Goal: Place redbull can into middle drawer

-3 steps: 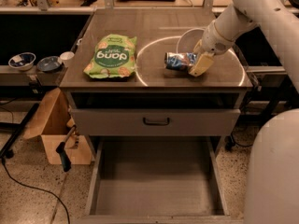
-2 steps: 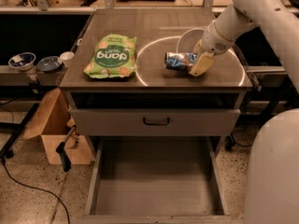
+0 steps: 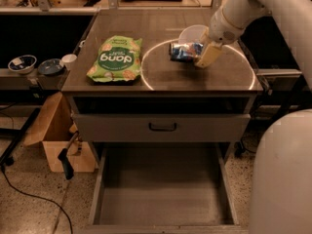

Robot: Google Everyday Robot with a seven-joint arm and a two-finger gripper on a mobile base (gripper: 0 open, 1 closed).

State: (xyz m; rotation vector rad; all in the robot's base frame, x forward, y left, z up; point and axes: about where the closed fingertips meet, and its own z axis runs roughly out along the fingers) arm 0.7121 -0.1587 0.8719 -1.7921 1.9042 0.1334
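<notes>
At the far left a brown cardboard box [image 3: 51, 140] stands on the floor beside the cabinet, clear of the work. On the left half of the dark brown cabinet top [image 3: 195, 79] lies a flat green crinkled snack bag [image 3: 114, 59], well apart from the target, so it should not interfere. Below the top, the grey drawer front with a dark bar handle [image 3: 162, 126] is closed. Under it the wide shallow grey metal middle drawer [image 3: 161, 196] is pulled out, and its plain floor shows nothing in the way. Right of centre just above the top, the slim blue-and-silver redbull can [image 3: 183, 51] is held on its side, just in front of a translucent white plastic bowl [image 3: 191, 33]. The cream-coloured two-finger gripper [image 3: 204, 56] sits at the can's right end, clamped onto it. The step in hand looks like lifting the gripped can, with the placing not yet begun. To do it well, the grasp should sit squarely across the round body so the can cannot roll or squirt out. The lift should rise straight up, away from the bowl. The carry then needs to swing forward past the cabinet edge and the closed front before descending. The release is best made low over the drawer floor, away from the side walls and the robot's white rounded base [image 3: 285, 174] at the right.
</notes>
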